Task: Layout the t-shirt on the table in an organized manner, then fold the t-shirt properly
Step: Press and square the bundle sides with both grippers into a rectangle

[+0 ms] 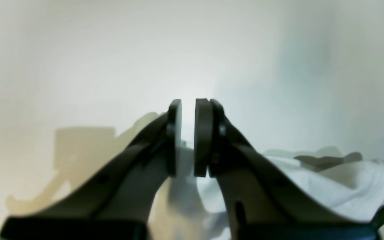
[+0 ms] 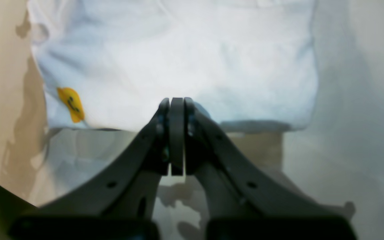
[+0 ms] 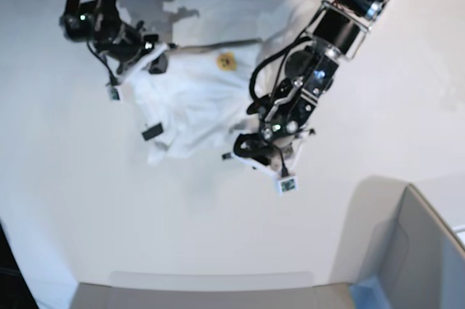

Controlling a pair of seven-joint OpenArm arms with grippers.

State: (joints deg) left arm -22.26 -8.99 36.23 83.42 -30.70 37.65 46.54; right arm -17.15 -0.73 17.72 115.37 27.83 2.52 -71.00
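Both grippers grip t-shirt [image 3: 192, 102] edges — left gripper [image 1: 187, 136] pinching, right gripper [image 2: 177, 136] pressed together.

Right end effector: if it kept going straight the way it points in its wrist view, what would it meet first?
Most likely the t-shirt. The right end effector is shut, and white cloth fills the view directly ahead of its tips. Depth is unclear, so the gap between them cannot be judged.

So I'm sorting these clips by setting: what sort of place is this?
Probably a robotics lab or test bench, not a home: two robot arms work over a bare white table, a white t-shirt lies crumpled on it, and a grey box sits at the corner.
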